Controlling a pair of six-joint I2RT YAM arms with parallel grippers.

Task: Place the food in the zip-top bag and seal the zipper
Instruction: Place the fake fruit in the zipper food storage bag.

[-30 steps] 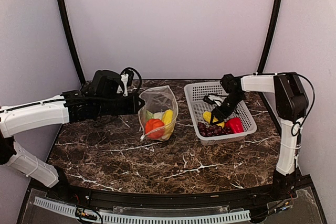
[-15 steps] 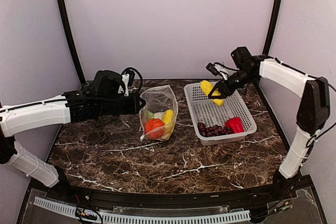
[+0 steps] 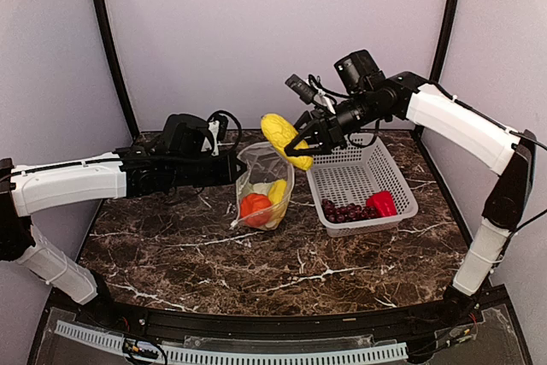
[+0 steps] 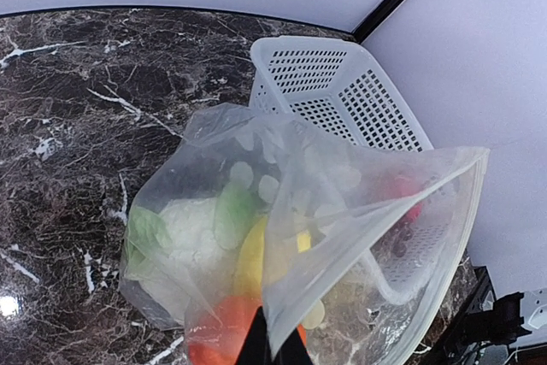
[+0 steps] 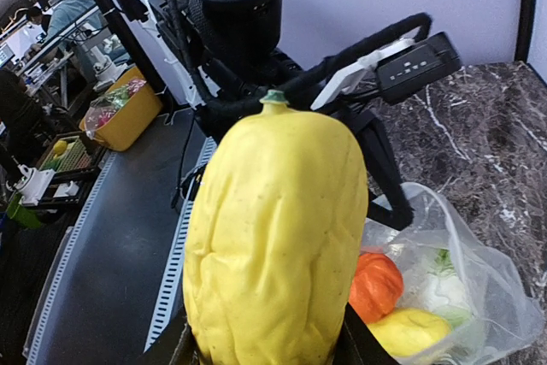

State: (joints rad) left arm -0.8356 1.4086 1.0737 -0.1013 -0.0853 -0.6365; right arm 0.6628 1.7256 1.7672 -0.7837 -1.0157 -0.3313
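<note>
Bench (image 3: 256, 262): dark marble pattern with white veins.

Left arm comes in from the near left, low over the bench. Left pincer (image 3: 232, 170) is fully closed, its fingertips (image 4: 272, 344) pinching the edge of the bag (image 3: 263, 179) at its mouth. The bag is held up by that edge. Its bottom rests on the bench near the middle, left of the basket (image 3: 402, 190), and the mouth gapes open in the left wrist view.

Inside the bag:
- Orange-red round toy (image 3: 253, 206) at the bottom.
- Second yellow oblong (image 3: 276, 191) beside it.
- White lumpy vegetable (image 4: 188, 228) with green parts behind them.

The basket is white mesh, to the right of the bag and apart from it. Its near end holds:
- Grapes (image 3: 344, 211), dark purple.
- Red pepper (image 3: 382, 203), touching the grapes on their right.

Farther back, the right arm reaches across from the right, raised above the basket. Right pincer (image 3: 309, 144) is partly closed around a yellow oblong (image 3: 286, 140), one finger on either side of its lower half in the right wrist view. The oblong is off the bench, tilted, close to the bag's upper right edge. Whether it touches the plastic cannot be told.
</note>
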